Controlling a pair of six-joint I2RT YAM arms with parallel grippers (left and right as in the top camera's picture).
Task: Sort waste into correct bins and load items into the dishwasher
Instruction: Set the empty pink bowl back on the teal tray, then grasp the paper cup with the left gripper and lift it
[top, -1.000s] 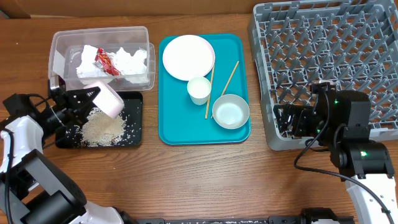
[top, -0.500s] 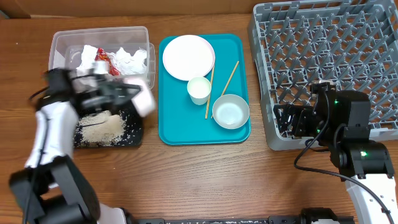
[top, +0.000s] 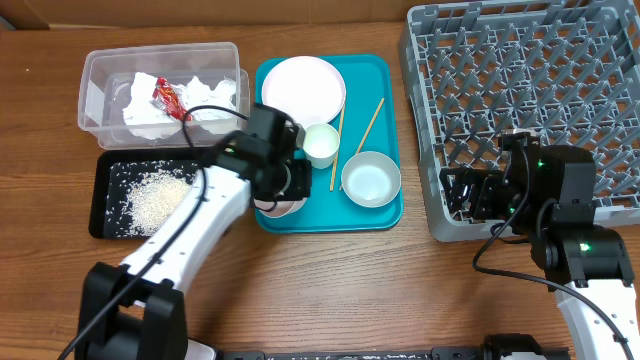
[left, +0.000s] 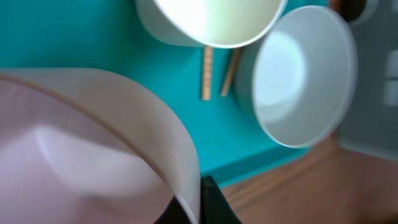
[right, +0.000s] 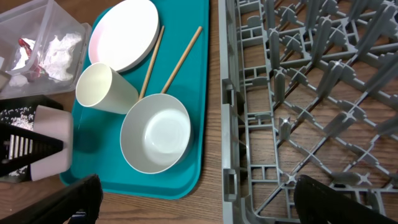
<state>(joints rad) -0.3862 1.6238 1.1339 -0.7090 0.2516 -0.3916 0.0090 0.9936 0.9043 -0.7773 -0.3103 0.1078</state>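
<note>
1. Here we see the left end effector (top: 283, 192) clamped on the rim of a pale pink bowl (left: 93, 143), at the teal tray's (top: 390, 213) near-left corner.
2. We find the right end effector (top: 468, 193) gaping wide, empty, beside the grey rack (top: 520, 80).

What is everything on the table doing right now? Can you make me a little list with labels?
Left pincer: shut on a pink bowl, at the teal tray's left edge
Right pincer: open, holding nothing, at the grey rack's near corner
On teal tray: plate, cup, white bowl, two chopsticks
Clear tub: napkins, red wrapper
Black tray: rice
Grey rack: no dishes in it
</note>
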